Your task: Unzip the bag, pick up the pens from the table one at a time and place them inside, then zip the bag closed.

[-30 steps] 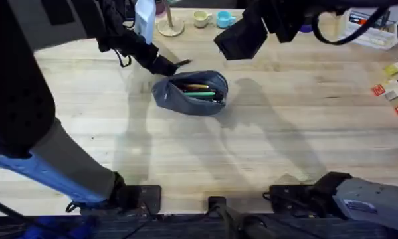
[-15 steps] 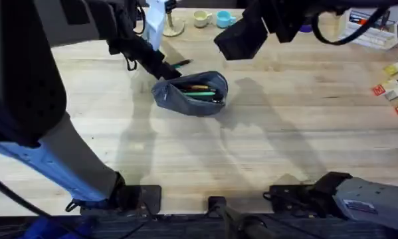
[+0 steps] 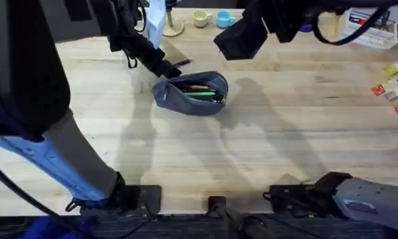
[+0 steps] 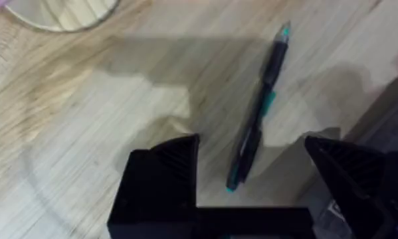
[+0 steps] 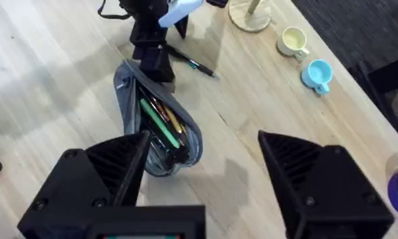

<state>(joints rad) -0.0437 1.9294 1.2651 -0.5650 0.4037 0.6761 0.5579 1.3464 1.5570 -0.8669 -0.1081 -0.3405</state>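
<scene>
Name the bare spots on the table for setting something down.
Free: the wide table between the bag and the arm bases, and right of the bag up to the coloured tabs. Crowded: behind the bag, where the left gripper hovers over a pen.

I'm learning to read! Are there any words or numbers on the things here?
None can be read.
The small coloured tags at the table's right edge carry marks too small and blurred to read.
The bag, the black pen and the cups show no writing.
</scene>
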